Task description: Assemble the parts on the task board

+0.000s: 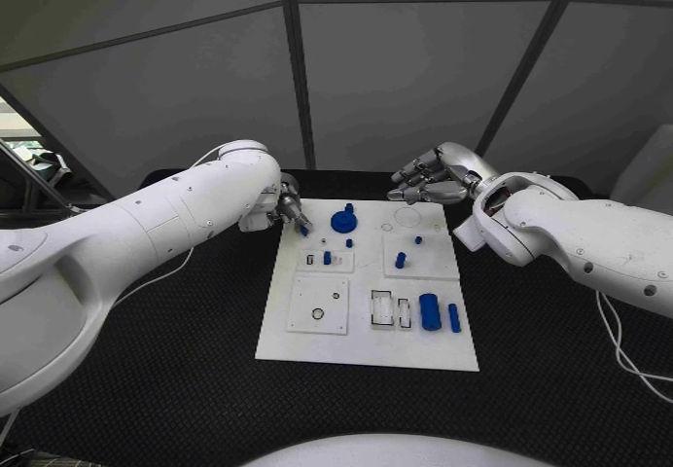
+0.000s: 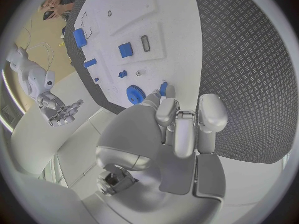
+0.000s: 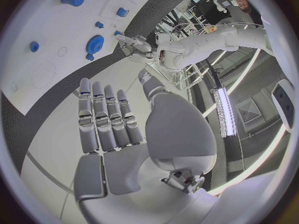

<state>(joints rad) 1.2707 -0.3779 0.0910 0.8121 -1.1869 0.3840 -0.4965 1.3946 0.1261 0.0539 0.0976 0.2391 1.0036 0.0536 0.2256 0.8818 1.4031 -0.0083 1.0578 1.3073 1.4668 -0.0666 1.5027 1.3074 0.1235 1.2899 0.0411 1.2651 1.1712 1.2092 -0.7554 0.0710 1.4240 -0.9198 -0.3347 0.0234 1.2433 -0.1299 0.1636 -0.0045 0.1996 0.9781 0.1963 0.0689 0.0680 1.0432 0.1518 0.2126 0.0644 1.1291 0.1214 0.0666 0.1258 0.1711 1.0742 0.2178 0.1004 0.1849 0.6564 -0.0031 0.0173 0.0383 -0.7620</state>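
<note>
One small blue peg (image 2: 163, 88) sits pinched in the left hand (image 1: 288, 208) at the task board's (image 1: 368, 352) far left corner, beside the blue gear (image 1: 343, 220). The right hand (image 1: 428, 175) hovers spread, empty. Next, I judge, comes seating the peg.

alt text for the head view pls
A white task board with small blue parts lies on a black table. The left hand holds a small blue part at the board's far left corner, while the right hand hovers open beyond its far edge.
</note>
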